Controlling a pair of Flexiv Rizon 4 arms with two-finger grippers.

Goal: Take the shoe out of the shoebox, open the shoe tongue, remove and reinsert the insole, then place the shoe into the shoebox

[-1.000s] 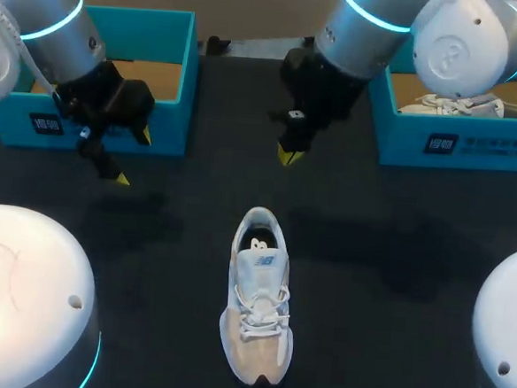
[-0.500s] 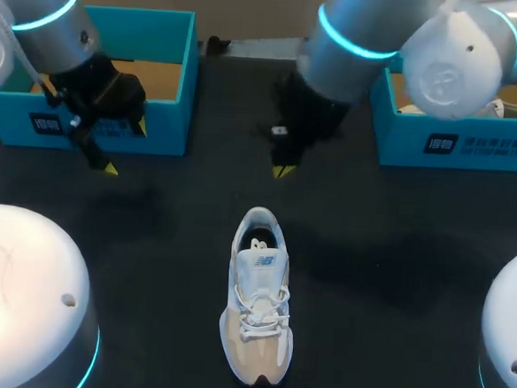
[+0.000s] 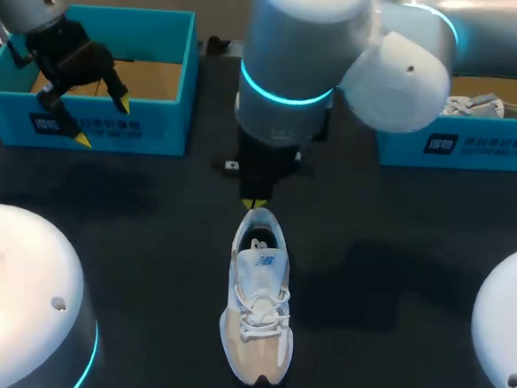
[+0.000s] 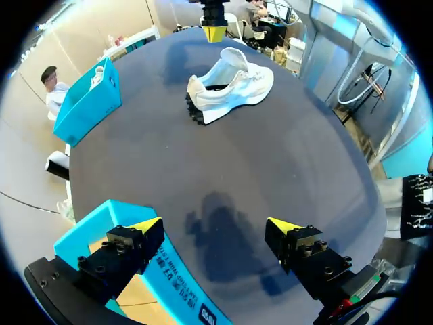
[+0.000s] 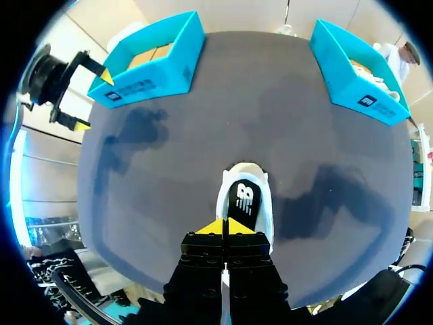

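Sneaker point(image 3: 258, 296) is out, upright mid-table, insole point(image 5: 244, 198) in place - right gripper point(image 3: 254, 203) pinched together on nothing just over the heel, left gripper point(image 3: 102, 122) spread wide, empty, by the left shoebox point(image 3: 156, 138) - remaining steps undone.

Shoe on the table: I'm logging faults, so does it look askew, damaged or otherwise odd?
Nothing stands out: the white and beige lace-up sneaker stands upright on the dark table, undamaged, black insole inside.
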